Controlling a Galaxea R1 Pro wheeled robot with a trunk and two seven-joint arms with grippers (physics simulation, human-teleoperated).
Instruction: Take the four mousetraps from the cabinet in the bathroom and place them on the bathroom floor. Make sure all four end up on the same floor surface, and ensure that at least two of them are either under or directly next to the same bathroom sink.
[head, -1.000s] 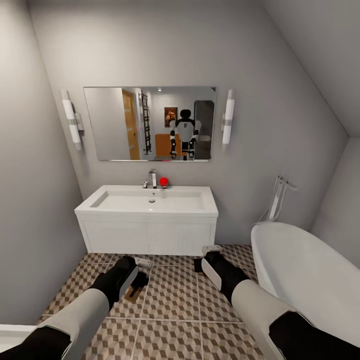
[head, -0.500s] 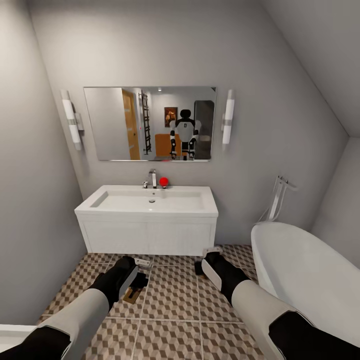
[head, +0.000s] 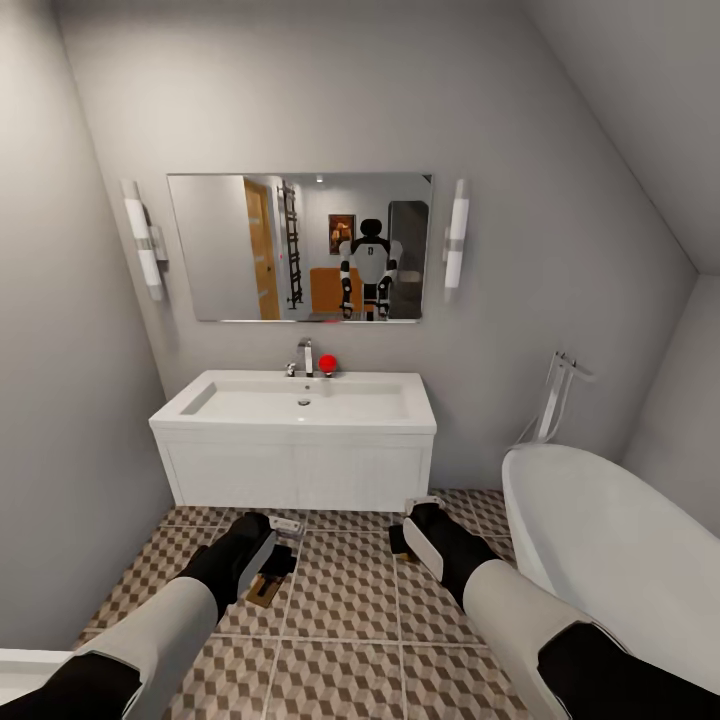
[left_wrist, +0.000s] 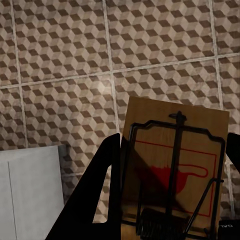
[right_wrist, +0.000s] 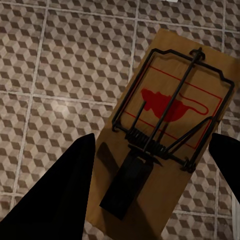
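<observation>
While the left hand (left_wrist: 170, 200) grips one mousetrap (left_wrist: 175, 170) low over the bathroom floor (head: 350, 590) before the sink (head: 300, 400), the right hand (right_wrist: 150, 190) holds another mousetrap (right_wrist: 165, 130) between its fingers.

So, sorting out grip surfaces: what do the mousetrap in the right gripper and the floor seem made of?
Mousetrap: looks like a tan wooden board, matt, with dark metal wire parts and a printed red mouse. Floor: apparently ceramic tile, printed with a cube pattern; pale grout lines and a faint sheen suggest a smooth glaze.
</observation>
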